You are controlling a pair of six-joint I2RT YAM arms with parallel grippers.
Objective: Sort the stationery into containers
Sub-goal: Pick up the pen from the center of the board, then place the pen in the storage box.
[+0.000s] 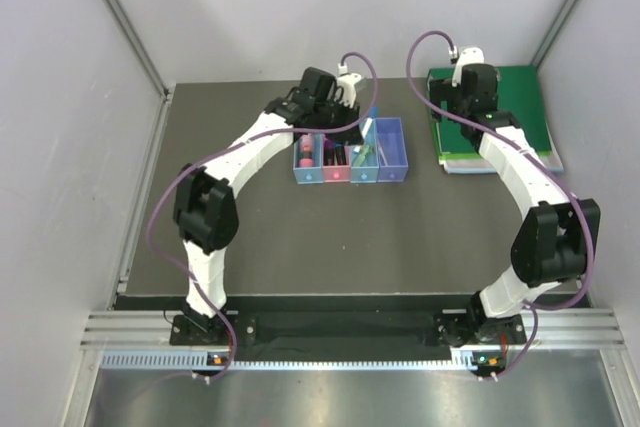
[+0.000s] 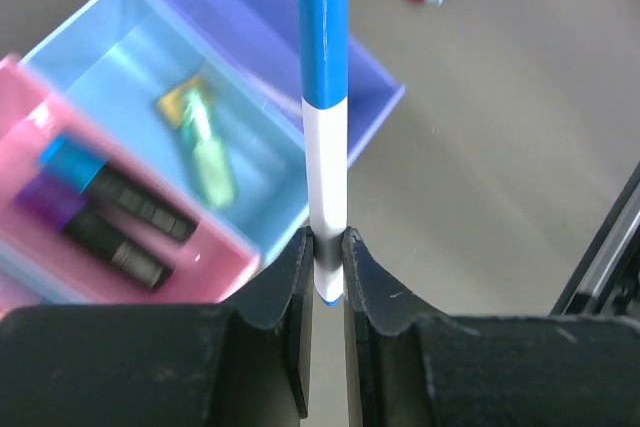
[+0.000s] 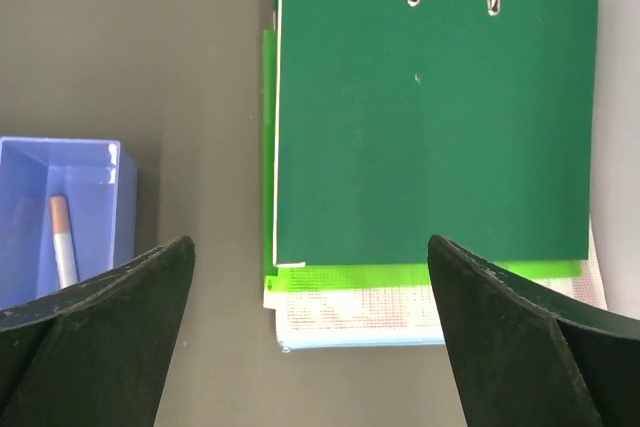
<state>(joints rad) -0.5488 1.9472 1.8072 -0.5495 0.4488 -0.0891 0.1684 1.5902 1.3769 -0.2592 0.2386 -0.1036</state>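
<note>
white blue-capped pen — clamped at its base in the left pincer.

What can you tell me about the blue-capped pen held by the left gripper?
The pen is thin, with a white barrel, a blue cap with a rounded-triangular end, and a dark band and blue tip at the gripped end. It looks like smooth plastic. The left gripper is shut on that lower end, its fingers pressing both sides. The pen points straight out from the jaws, with the violet-blue bin behind it, touching nothing else.
</note>
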